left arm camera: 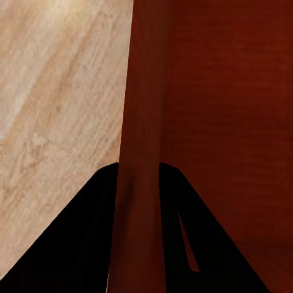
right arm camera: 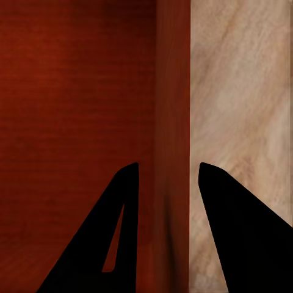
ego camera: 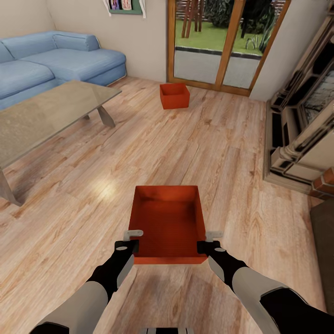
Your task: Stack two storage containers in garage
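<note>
One red-orange storage container (ego camera: pixel 167 221) lies open-topped on the light wood floor just in front of me. My left gripper (ego camera: pixel 134 239) straddles its left wall near the front corner. In the left wrist view both fingers (left arm camera: pixel 97 232) press against that wall (left arm camera: pixel 141 91), so the left gripper (left arm camera: pixel 139 168) is shut on it. My right gripper (ego camera: pixel 211 239) straddles the right wall (right arm camera: pixel 173 91). There the right gripper (right arm camera: pixel 168 165) stands open, with small gaps between its fingers and the wall. The second storage container (ego camera: pixel 174 95) sits farther off by the glass doors.
A glass-topped coffee table (ego camera: pixel 55 111) and a blue sofa (ego camera: pixel 60 60) fill the left. Wood-framed glass doors (ego camera: pixel 222 46) close the far wall. A stone fireplace surround (ego camera: pixel 297 130) and a dark rug (ego camera: pixel 324 250) line the right. Open plank floor (ego camera: pixel 185 153) lies between the containers.
</note>
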